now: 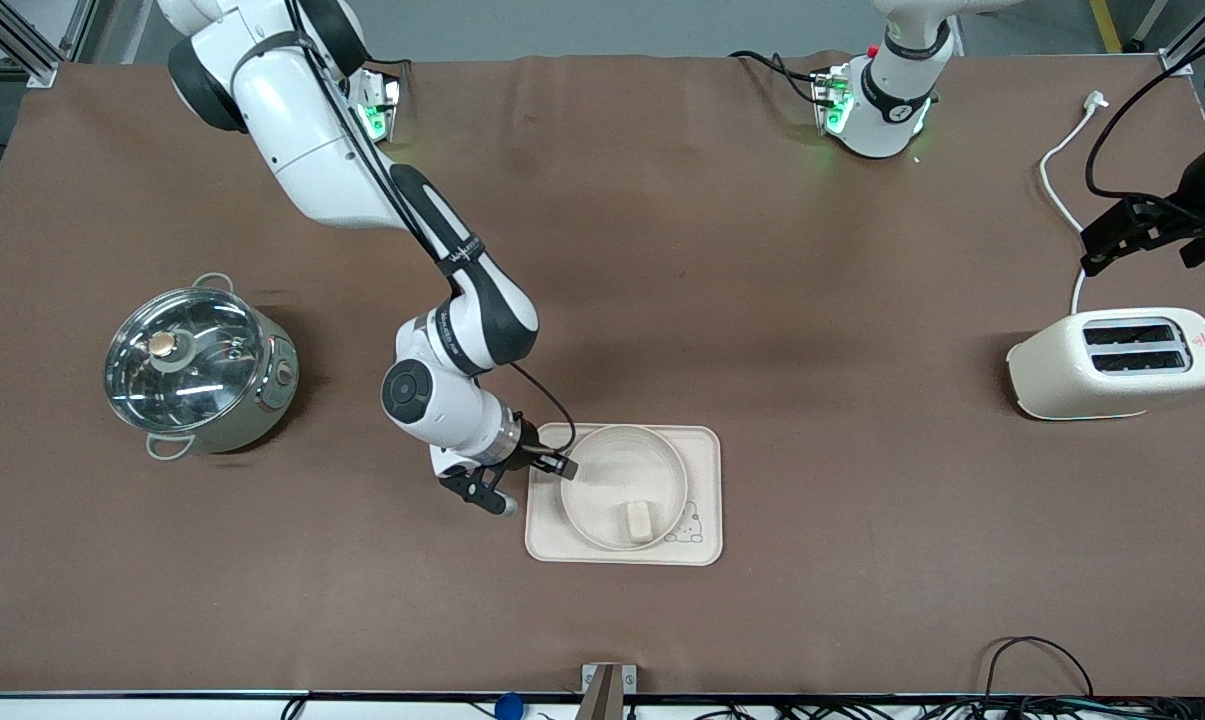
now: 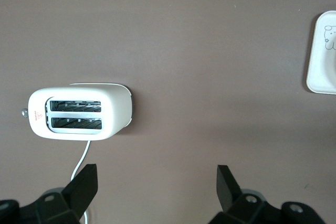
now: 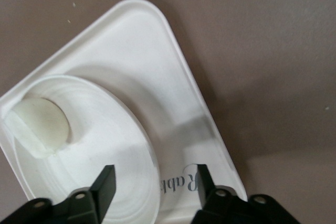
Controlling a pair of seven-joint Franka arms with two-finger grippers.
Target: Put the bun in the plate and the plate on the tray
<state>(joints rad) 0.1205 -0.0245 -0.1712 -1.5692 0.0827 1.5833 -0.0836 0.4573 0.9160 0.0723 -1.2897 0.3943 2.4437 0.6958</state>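
Bun [image 1: 640,521] in plate [image 1: 602,455], plate on tray [image 1: 702,545] mid-counter, right gripper [image 1: 533,485] open astride plate rim, gripping nothing, left gripper [image 2: 157,182] wide open, empty, waiting high beside toaster [image 1: 1112,362]

A small pale cream blocky bun [image 1: 640,521] lies inside the round shallow cream-white plate [image 1: 602,465], nearer its front-camera rim, and the plate sits flat on the cream rectangular tray with rounded corners and a bunny drawing [image 1: 704,490], which rests toward the table's front-camera edge, about midway along it.
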